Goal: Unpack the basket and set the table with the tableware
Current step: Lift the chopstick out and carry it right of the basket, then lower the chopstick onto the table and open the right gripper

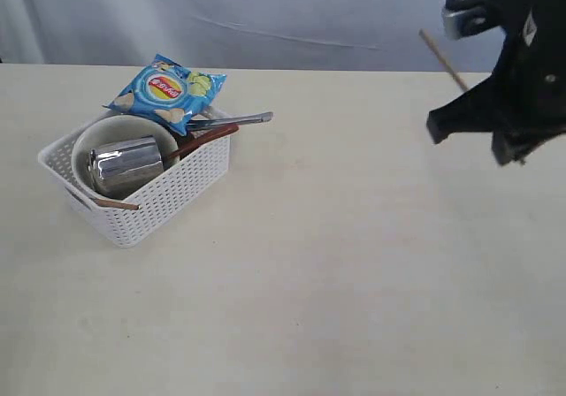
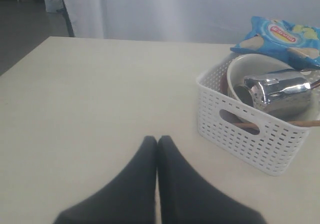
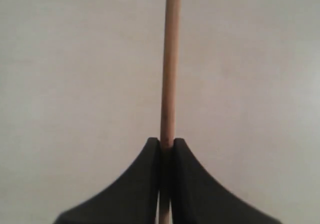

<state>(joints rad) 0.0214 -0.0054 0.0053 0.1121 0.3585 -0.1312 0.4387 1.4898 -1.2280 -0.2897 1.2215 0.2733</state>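
Right wrist view: your right gripper point(image 3: 166, 143) pinches a wooden chopstick point(image 3: 171, 59); your left gripper point(image 2: 157, 140) is squeezed closed, empty, over the table point(image 2: 100, 109) near the basket point(image 2: 270, 144).

The blue chip bag point(image 1: 168, 91) bears a round logo (lettering unreadable).

Cup point(image 1: 128, 164) hides bowl point(image 1: 106, 133) interior; chopstick point(image 3: 170, 59) cropped.

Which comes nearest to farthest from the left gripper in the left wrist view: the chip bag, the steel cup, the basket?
From the left gripper:
1. basket, its handle wall facing the gripper.
2. steel cup, lying sideways in the bowl inside the basket.
3. chip bag, over the basket's far rim.
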